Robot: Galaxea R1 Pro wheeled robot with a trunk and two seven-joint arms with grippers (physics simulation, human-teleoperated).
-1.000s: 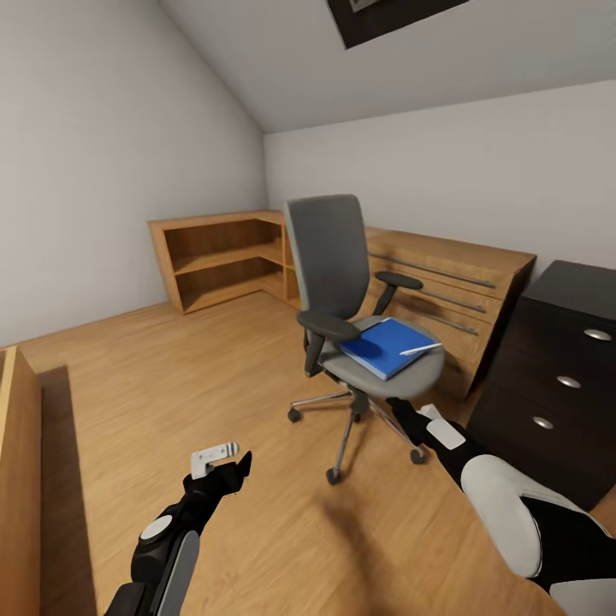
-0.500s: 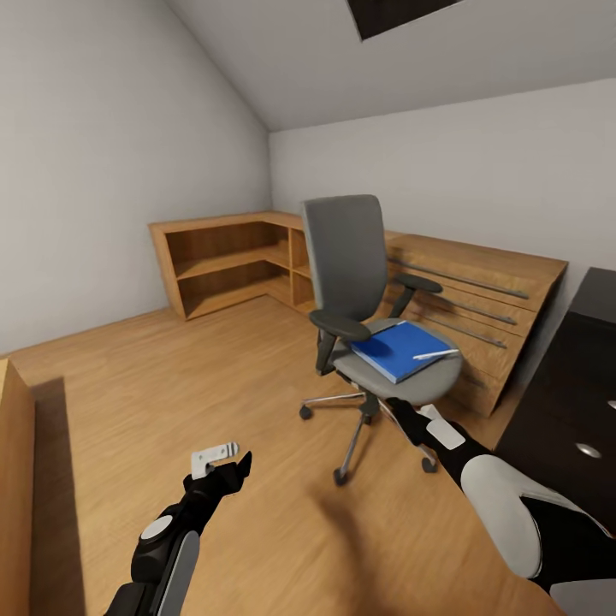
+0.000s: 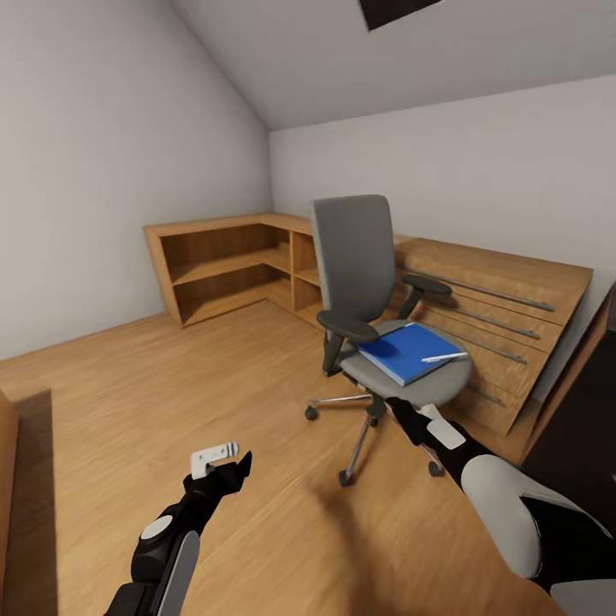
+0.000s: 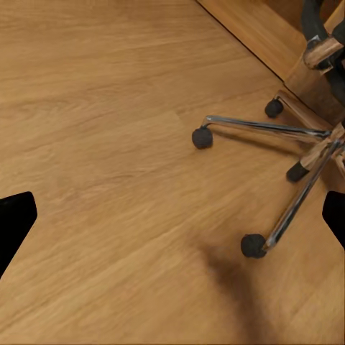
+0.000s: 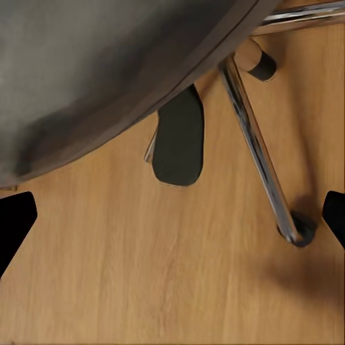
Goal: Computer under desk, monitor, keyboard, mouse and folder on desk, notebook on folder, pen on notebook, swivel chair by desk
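Head view: swivel chair stands on the light-wood floor in front of a low wooden drawer cabinet, open wooden shelf unit running along the corner behind it. Blue folder lies flat on the grey seat, pen resting on top of the folder near its right edge. Black drawer cabinet at far right, cut off by the frame. Left gripper hangs over bare floor, well apart from the chair; left wrist view has black fingertips at both side edges, jaws wide apart, nothing between them, chrome chair base and casters ahead. Right gripper sits low, just beside the seat's front edge near the base; right wrist view looks under the seat at a chrome spoke, fingertips spread wide, holding nothing
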